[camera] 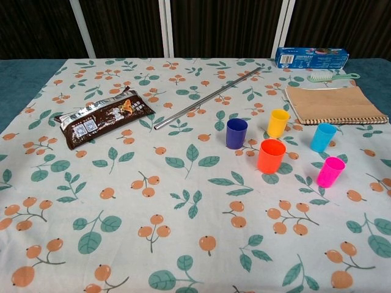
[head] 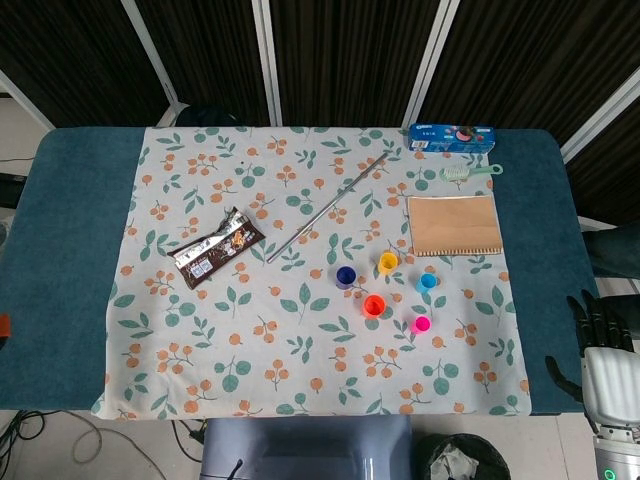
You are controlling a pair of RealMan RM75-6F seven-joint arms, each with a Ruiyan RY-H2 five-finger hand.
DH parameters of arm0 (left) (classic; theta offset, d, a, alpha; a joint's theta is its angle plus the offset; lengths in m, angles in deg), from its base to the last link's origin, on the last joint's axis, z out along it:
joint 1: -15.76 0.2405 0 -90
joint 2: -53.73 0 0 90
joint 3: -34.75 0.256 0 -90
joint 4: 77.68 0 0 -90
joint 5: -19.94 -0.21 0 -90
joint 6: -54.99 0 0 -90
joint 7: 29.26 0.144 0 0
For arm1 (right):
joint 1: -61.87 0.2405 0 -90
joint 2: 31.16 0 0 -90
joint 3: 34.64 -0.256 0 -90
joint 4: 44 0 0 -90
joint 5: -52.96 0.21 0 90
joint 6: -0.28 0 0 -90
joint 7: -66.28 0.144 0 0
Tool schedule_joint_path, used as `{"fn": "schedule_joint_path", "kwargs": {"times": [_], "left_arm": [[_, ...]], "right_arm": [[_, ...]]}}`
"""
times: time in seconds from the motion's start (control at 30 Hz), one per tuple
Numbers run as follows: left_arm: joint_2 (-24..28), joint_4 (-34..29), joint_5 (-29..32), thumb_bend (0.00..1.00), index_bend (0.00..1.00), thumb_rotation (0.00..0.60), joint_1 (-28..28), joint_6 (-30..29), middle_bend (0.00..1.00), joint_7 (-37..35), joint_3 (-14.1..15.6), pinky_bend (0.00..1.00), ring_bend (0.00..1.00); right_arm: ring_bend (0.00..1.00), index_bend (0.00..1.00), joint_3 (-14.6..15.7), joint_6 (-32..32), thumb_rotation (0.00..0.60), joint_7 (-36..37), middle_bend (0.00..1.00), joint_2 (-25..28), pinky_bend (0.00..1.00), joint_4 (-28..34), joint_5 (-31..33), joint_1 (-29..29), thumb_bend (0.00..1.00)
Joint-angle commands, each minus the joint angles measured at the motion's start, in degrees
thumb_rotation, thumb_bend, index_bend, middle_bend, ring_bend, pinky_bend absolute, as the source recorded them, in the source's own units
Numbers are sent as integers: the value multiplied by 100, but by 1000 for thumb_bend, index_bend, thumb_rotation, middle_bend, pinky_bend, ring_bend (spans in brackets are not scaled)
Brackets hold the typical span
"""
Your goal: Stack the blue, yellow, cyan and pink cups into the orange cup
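Five small cups stand upright and apart on the floral cloth. The orange cup [head: 374, 305] [camera: 271, 155] is in the middle. The blue cup [head: 346, 276] [camera: 236, 133] is to its far left, the yellow cup [head: 388, 263] [camera: 278, 122] behind it, the cyan cup [head: 427, 282] [camera: 322, 137] to the right and the pink cup [head: 421, 324] [camera: 330, 171] at the near right. My right hand [head: 600, 350] hovers off the table's near right corner, fingers apart, holding nothing. It shows only in the head view. My left hand is out of sight.
A brown notebook [head: 455, 225], a green brush [head: 468, 172] and a blue box [head: 451, 136] lie behind the cups. A long metal rod [head: 327, 208] runs diagonally to the centre. A dark snack packet [head: 218, 247] lies at the left.
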Motion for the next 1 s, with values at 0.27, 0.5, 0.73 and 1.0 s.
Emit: {"fn": "schedule_joint_path", "kwargs": {"times": [0.27, 0.5, 0.73, 1.0], "left_arm": [[4, -24, 34, 389, 132, 600, 16, -10, 32, 2, -7, 34, 0], [-2, -40, 34, 389, 132, 600, 8, 17, 32, 28, 4, 34, 0], [-1, -53, 51, 389, 132, 600, 12, 16, 33, 18, -4, 34, 0], [3, -61, 94, 389, 132, 600, 7, 45, 32, 19, -14, 34, 0]], "right_arm": [[24, 65, 72, 123, 600, 270, 0, 73, 113, 136, -36, 25, 349], [24, 65, -70, 636, 600, 275, 0, 325, 113, 364, 14, 387, 350], [24, 65, -484, 1850, 600, -115, 0, 748, 93, 1082, 586, 1190, 350], [24, 65, -891, 2999, 600, -786, 0, 811, 93, 1738, 1485, 2118, 349]]}}
